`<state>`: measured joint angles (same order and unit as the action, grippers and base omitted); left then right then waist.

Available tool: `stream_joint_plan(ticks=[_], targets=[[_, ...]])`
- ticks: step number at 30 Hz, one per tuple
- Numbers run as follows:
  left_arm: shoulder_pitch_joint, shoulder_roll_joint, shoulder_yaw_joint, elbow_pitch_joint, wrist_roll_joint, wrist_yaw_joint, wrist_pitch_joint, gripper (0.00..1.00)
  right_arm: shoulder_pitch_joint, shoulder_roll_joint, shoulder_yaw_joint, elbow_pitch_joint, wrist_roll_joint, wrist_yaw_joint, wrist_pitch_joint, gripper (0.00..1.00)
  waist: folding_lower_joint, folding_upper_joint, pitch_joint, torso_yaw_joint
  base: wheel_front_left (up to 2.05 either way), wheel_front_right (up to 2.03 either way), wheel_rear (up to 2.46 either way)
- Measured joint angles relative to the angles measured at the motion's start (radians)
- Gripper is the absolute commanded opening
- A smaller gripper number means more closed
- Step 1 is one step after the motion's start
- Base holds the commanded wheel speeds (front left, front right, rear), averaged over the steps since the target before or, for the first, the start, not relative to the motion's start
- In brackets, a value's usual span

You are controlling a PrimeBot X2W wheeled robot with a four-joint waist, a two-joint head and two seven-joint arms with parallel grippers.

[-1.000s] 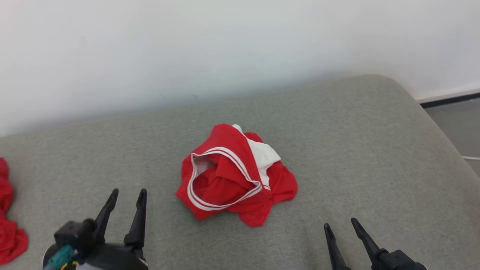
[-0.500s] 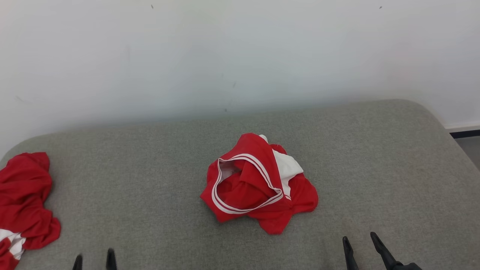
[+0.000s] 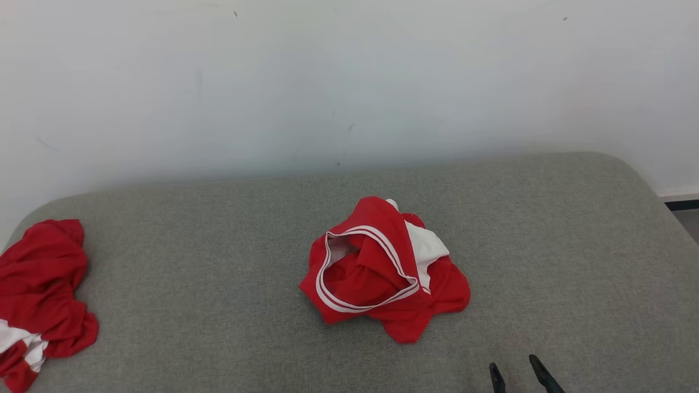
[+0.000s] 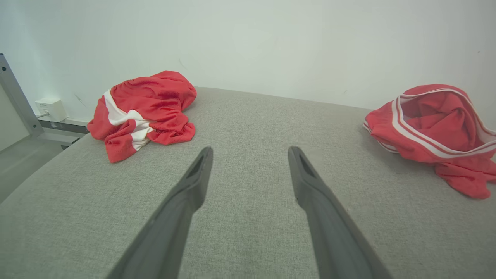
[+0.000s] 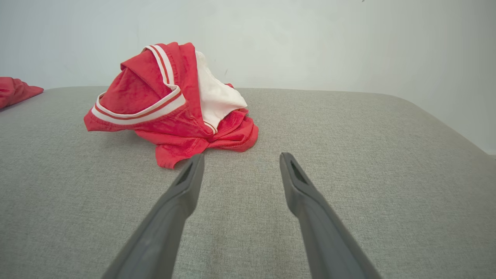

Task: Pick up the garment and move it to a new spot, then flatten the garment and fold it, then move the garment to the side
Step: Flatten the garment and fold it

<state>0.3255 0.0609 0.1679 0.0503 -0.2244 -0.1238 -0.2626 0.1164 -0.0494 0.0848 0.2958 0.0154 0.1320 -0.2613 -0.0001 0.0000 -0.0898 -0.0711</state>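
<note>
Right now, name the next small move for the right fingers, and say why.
Probably ease the right fingers forward onto the central crumpled red-and-white garment on the grey fabric cushion: they stand open and empty, just short of its nearest hem, and nothing is grasped yet.

The crumpled red fabric garment (image 3: 382, 273), trimmed with paired white stripes and carrying a white panel, lies in a loose, unfolded heap near the middle of the grey woven-fabric cushion (image 3: 218, 327). In the head view a banded opening edged with the white stripes gapes toward the near left, forming a loop with red folds bunched inside it. The white panel shows on the far right of the heap, tucked behind a raised red fold. Red hem flaps splay flat onto the cushion along the near and right sides. The heap sits well apart from the cushion's edges.
</note>
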Motion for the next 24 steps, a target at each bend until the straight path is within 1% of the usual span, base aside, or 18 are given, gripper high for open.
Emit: stream_joint_plan(ticks=[5, 10, 24], targets=[[0.003, -0.005, -0.004, 0.005, 0.0, -0.006, 0.0, 1.0, 0.001, 0.0, 0.005, 0.007, 0.002, 0.0, 0.0, 1.0, 0.0001, 0.0, -0.002, 0.001, 0.0, 0.0, 0.0], [0.004, -0.005, -0.035, 0.001, -0.014, -0.007, 0.0, 1.0, 0.001, 0.0, 0.01, 0.012, 0.011, 0.0, 0.0, 1.0, 0.0, 0.0, -0.001, -0.002, 0.0, 0.0, 0.0], [-0.003, 0.03, -0.061, 0.039, -0.044, -0.007, 0.0, 1.0, 0.0, 0.0, 0.007, 0.021, 0.019, 0.0, 0.0, 1.0, 0.0001, 0.0001, -0.004, -0.018, 0.0, 0.0, 0.0]])
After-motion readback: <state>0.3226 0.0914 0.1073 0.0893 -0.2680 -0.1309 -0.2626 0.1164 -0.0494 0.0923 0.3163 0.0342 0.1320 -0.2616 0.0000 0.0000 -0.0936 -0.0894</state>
